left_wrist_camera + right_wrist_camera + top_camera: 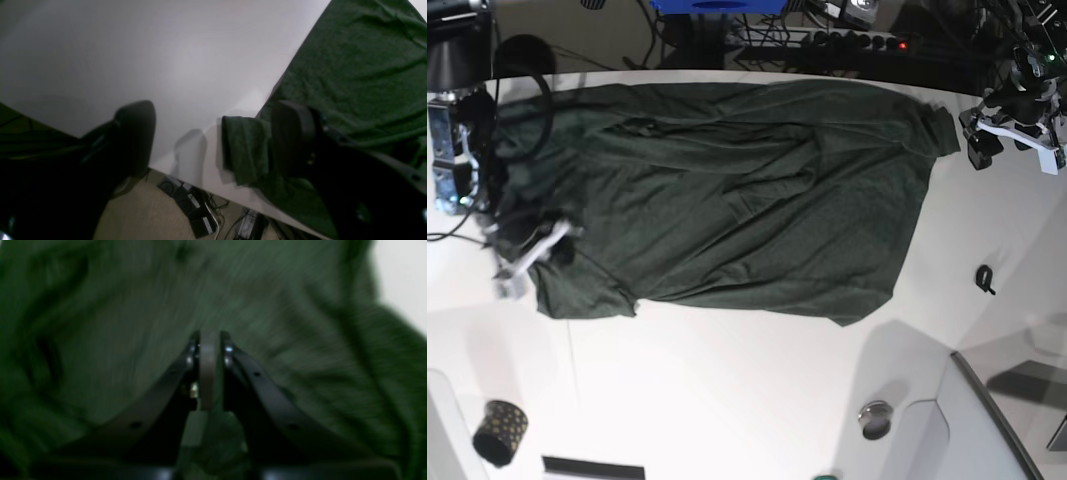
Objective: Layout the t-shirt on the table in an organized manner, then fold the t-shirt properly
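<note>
Both pincers sit at opposite ends of the cloth. On the left arm, the left gripper (213,140) stands with its jaws wide apart at the far edge of the table (727,390), one black finger (293,133) held above the table beside a turned-over corner of the t-shirt (727,190) and the other over bare white surface; nothing is clamped between them. On the right arm, the right gripper (209,340) has its jaws drawn nearly together right over the green fabric, but the blur hides whether any cloth is pinched, so I cannot tell.

Spread crosswise over the far half of the table, the dark green t-shirt lies mostly flat with long wrinkles. A small black clip (984,278) lies apart from the shirt's hem, and a dark cup (500,432) stands near the front corner.
</note>
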Action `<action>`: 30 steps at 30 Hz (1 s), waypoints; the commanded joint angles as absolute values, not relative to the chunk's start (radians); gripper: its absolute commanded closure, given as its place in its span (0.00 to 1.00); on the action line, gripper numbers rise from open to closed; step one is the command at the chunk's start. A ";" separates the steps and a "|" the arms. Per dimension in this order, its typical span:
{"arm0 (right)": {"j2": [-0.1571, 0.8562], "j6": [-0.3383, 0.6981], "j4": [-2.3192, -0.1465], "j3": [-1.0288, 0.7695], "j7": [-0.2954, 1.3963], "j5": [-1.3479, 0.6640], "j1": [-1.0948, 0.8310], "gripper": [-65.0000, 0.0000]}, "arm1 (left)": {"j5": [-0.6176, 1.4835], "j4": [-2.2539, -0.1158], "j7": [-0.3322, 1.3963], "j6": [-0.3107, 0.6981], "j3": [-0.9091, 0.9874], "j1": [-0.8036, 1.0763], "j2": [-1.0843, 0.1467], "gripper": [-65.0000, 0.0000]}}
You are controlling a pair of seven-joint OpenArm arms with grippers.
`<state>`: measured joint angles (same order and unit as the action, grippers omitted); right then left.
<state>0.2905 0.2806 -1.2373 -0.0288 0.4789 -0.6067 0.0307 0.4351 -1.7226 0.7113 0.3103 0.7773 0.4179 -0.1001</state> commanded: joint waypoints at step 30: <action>0.328 0.209 -0.705 0.134 0.447 -0.420 0.432 0.55 | 0.446 -1.736 0.693 0.308 0.780 0.417 -0.108 0.21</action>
